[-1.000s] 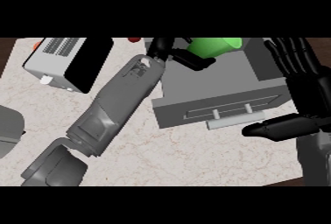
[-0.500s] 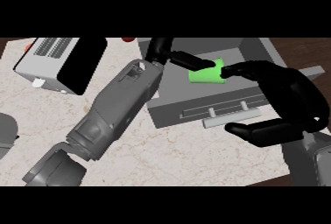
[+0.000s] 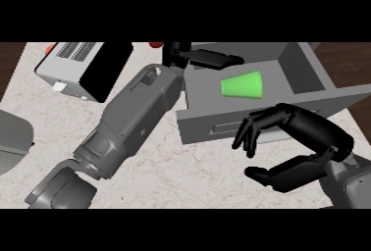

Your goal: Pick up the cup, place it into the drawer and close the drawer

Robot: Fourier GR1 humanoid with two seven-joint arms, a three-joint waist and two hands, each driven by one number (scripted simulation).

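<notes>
The marble counter (image 3: 188, 169) is taking up most of the view, with the grey drawer (image 3: 319, 100) sitting open on its right side. The left forearm (image 3: 130, 125) is stretching diagonally up to the drawer's back left corner, where the left hand (image 3: 206, 58) is hanging over the rim with straight fingers, holding nothing. The right hand (image 3: 293, 142) is hovering in front of the drawer's face, fingers curled but empty. A toaster (image 3: 83, 68) is sitting at upper left. The green cup (image 3: 244, 86) is lying on its side inside the drawer.
</notes>
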